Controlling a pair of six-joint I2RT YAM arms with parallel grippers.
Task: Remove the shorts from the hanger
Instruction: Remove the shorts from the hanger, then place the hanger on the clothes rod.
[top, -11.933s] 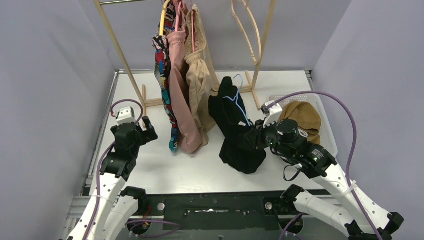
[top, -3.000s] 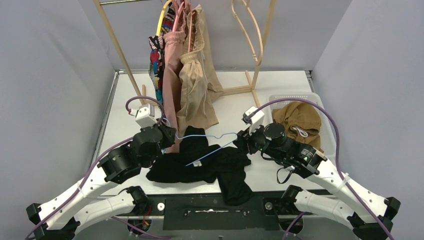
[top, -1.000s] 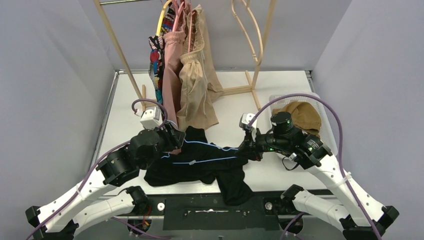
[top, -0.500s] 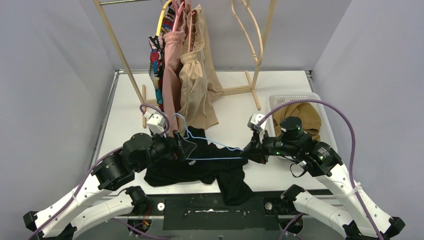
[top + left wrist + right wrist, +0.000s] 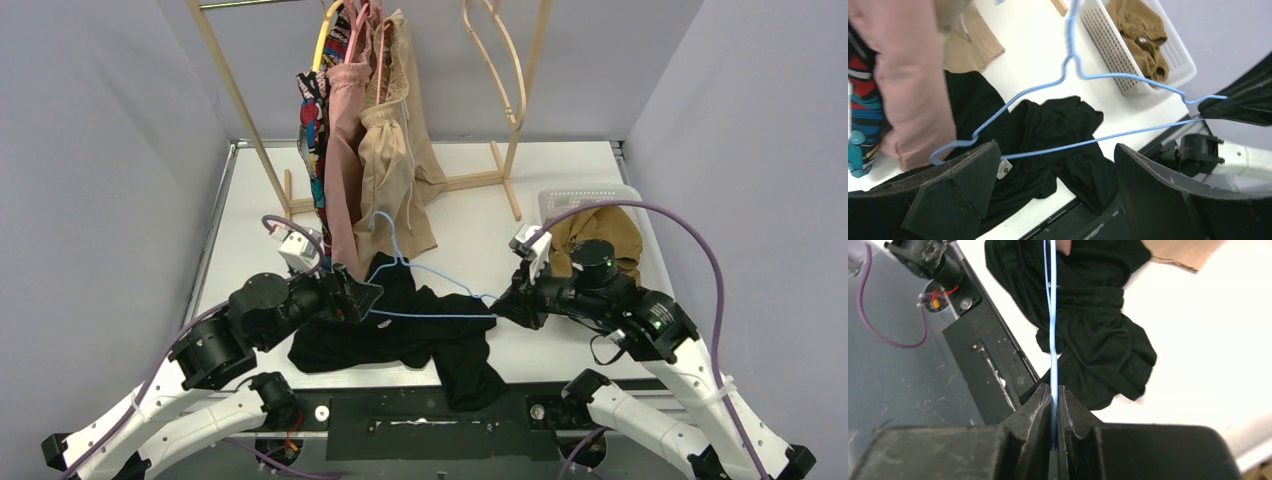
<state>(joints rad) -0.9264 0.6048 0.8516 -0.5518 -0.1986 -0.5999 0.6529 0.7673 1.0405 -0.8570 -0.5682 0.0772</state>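
Fingers of your right gripper are pressed together on one end of the thin blue wire hanger. The wire runs straight out from between the tips. Your left gripper has its fingers spread wide, and they grip nothing. The hanger's bottom bar passes across the gap between them. The bent shoulder of the wire sits just beside the finger on the left of the wrist view. I cannot tell whether it touches that finger.

The hanger spans between your two grippers, its hook pointing toward the far edge of the white desk. Below it, the black cloth shorts lie crumpled along the near edge, around the middle, with one leg trailing over that edge. A small white tag shows on the cloth under the bar. The wire appears to sit above the fabric, not threaded through it.

Near the right edge stands a white perforated plastic basket with the tan-brown shorts bunched inside. Toward the far left corner, a light wooden rack carries three hanging pairs side by side: the multicoloured comic-print shorts, the dusty pink shorts and the beige shorts. A bare wooden hanger hangs well apart from them on the same rack.
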